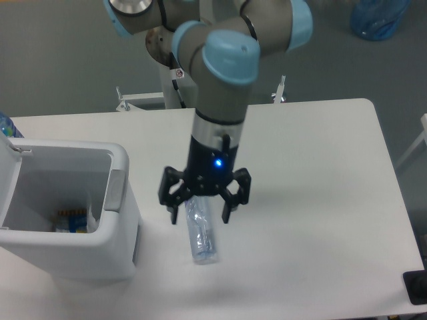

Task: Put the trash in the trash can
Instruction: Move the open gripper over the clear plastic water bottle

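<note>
The crushed clear plastic bottle [201, 235] lies on the white table, its length running toward the front edge. My gripper [201, 212] points down at a slant over the bottle's upper end. Its fingers [175, 212] stand apart on either side of the bottle, and the jaws are open. The trash can [123, 220] is the white bin at the left, with its lid [8, 148] swung open and a grey panel on its right side. A small wrapper with coloured print [73, 220] lies at the bottom inside the bin.
A blue water bottle [379, 19] stands on the floor at the top right. A bluish object [5, 125] shows at the left edge behind the bin. A black block [416, 288] sits at the table's front right corner. The arm's base post [172, 87] is behind the table.
</note>
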Motion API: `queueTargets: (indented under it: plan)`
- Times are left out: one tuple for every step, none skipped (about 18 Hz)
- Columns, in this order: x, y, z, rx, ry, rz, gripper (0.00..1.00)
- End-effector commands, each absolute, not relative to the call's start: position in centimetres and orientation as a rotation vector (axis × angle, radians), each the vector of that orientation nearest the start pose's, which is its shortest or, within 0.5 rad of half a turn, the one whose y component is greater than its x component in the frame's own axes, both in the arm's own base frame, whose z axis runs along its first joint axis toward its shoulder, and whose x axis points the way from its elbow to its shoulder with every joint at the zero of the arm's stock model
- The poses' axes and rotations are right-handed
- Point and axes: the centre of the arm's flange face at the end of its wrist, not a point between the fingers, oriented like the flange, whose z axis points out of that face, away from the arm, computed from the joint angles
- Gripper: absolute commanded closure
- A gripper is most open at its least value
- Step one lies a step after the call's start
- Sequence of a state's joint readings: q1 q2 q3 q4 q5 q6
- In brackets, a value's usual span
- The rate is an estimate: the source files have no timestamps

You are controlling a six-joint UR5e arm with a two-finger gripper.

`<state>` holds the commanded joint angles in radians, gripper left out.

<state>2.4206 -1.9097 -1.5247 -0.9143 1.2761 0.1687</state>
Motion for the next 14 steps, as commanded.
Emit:
queueTargets:
  plan:
    - [-37.8, 54.7, 38.9, -2.571, -0.817, -0.098, 0.00]
    - [-37.8, 54.6, 38.0, -2.587, -0.821, -0.094, 0.00]
    - [-37.8, 54.4, 37.4, -2.600, -0.818, -0.090, 0.00]
    - [-37.9, 54.5, 36.8, -2.613, -0.809, -0.093, 0.00]
    - [-37.9, 54.5, 36.5, -2.622, -0.807, -0.093, 0.00]
    - [-38.0, 54.4, 36.2, -2.631, -0.811, -0.084, 0.00]
    - [-38.0, 54.2, 35.6, -2.647, -0.817, -0.071, 0.00]
    - [-38.0, 54.1, 34.9, -2.667, -0.816, -0.058, 0.00]
    - [-38.0, 53.9, 34.1, -2.688, -0.823, -0.048, 0.00]
    - [-38.0, 54.0, 33.3, -2.705, -0.824, -0.040, 0.00]
    - [-38.0, 54.0, 32.7, -2.715, -0.829, -0.040, 0.00]
    - [-37.8, 54.3, 31.9, -2.725, -0.827, -0.049, 0.00]
    - [-37.7, 54.4, 31.4, -2.731, -0.827, -0.055, 0.00]
    - [-37.7, 54.4, 31.2, -2.733, -0.833, -0.058, 0.00]
